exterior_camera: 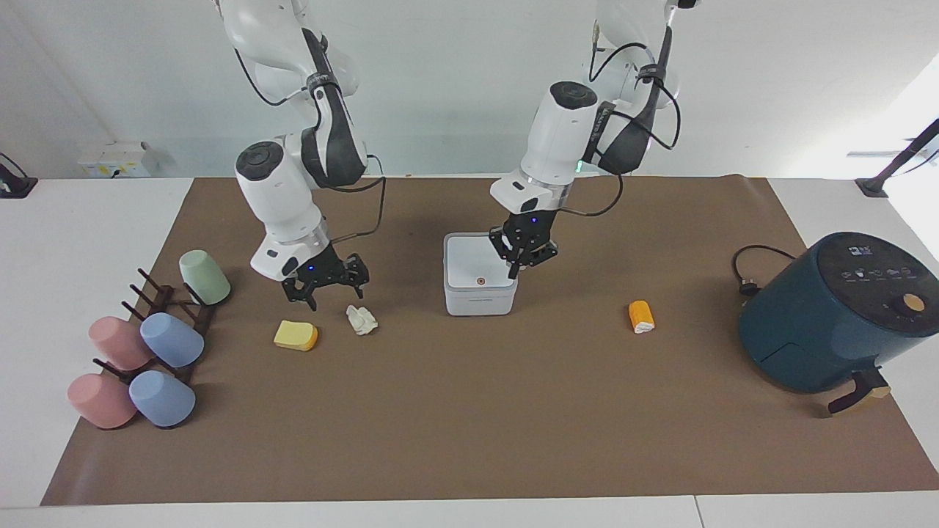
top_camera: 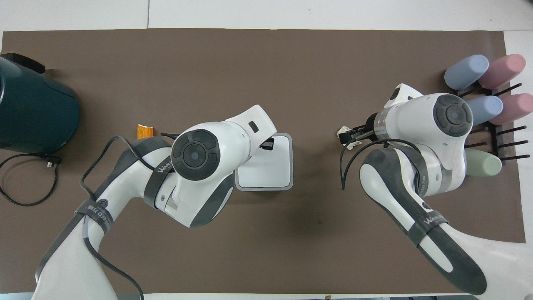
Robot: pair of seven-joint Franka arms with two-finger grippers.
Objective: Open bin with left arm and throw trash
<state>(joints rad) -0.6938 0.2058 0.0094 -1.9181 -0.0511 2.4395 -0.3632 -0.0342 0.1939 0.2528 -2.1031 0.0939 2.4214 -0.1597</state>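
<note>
The white bin (exterior_camera: 480, 293) stands mid-mat with its lid shut and its brown button (exterior_camera: 480, 280) showing. The left arm covers part of it in the overhead view (top_camera: 275, 171). My left gripper (exterior_camera: 516, 270) hangs low over the lid's edge toward the left arm's end (top_camera: 268, 144). My right gripper (exterior_camera: 331, 295) is open and empty, well above the mat beside the crumpled tissue (exterior_camera: 361, 320), which shows partly under it from above (top_camera: 350, 143). The yellow wedge (exterior_camera: 296, 335) lies beside the tissue. The orange cylinder (exterior_camera: 641, 317) lies toward the left arm's end (top_camera: 143, 131).
A dark teal air fryer (exterior_camera: 829, 315) with a black cable (exterior_camera: 748, 271) stands at the left arm's end of the mat. A rack with several pastel cups (exterior_camera: 147, 345) stands at the right arm's end. A brown mat (exterior_camera: 469, 425) covers the table.
</note>
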